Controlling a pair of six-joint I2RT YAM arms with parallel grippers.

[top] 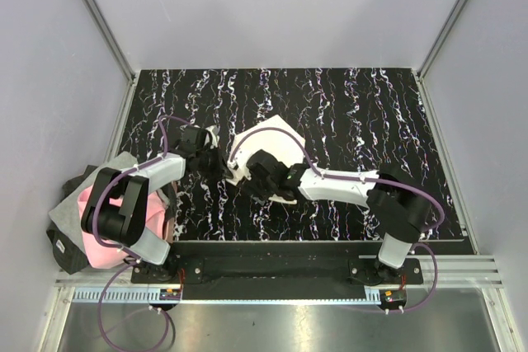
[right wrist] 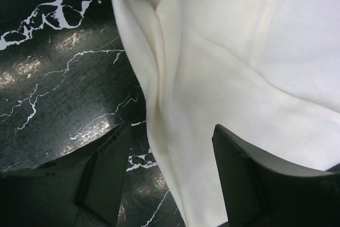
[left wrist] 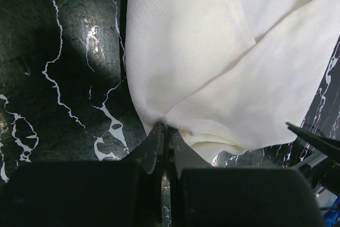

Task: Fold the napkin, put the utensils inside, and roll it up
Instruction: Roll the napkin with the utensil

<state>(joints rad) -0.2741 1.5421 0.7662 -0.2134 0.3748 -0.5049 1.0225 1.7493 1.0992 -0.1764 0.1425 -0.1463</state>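
Cream napkin (top: pixel 276 139) lies rumpled left of centre on the marbled table (top: pixel 388 113). Left gripper (left wrist: pixel 163 134) clenched on a napkin fold. Right gripper (right wrist: pixel 171 134) released, jaws spread astride the napkin's edge.

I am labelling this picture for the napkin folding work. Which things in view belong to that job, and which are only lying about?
Belong to the job:
- napkin, cream cloth mid-table
- left gripper, shut on the napkin's edge
- right gripper, open over the napkin

Only lying about:
- pink and grey cloth, at the far left

No utensils show in any view.
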